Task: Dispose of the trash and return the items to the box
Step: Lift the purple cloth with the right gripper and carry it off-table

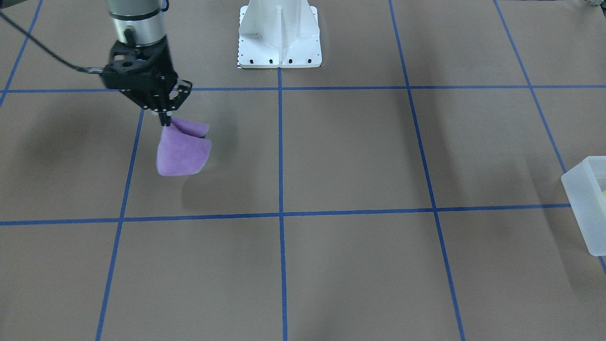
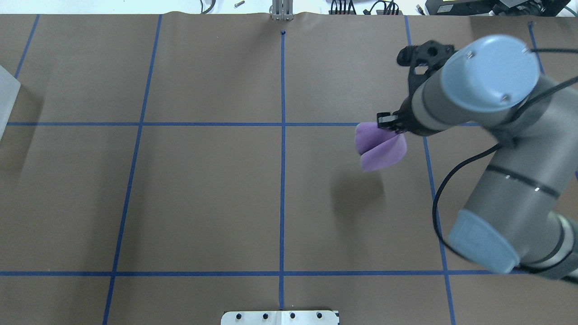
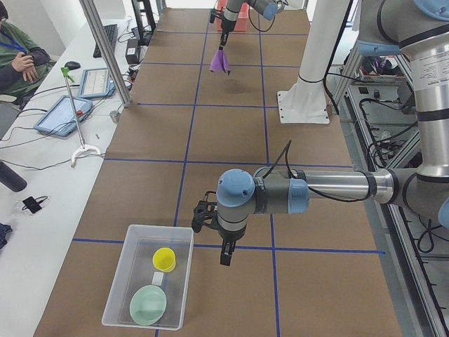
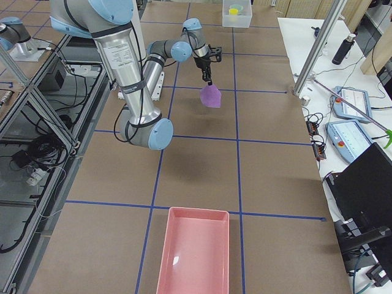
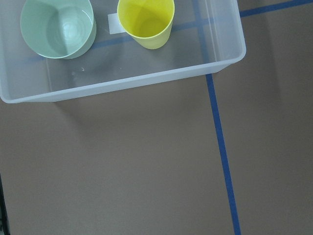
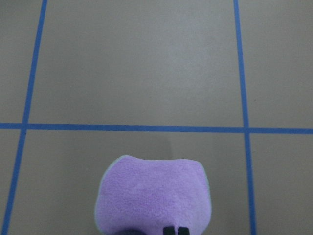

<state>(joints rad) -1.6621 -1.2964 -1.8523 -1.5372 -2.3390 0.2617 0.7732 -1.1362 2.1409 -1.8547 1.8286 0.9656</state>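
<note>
Right gripper point(image 1: 165, 122) — pinching the top edge of cloth point(image 1: 182, 154), which hangs well apart from box point(image 1: 586, 208). Likely light, limp, non-slip — an edge pinch suffices.

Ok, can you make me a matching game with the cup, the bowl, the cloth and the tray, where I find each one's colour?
Things:
1. cup
2. bowl
3. cloth
4. tray

Colours:
A. pale green
B. pink
C. yellow
D. purple

Right pairs: 1-C, 2-A, 3-D, 4-B.
</note>
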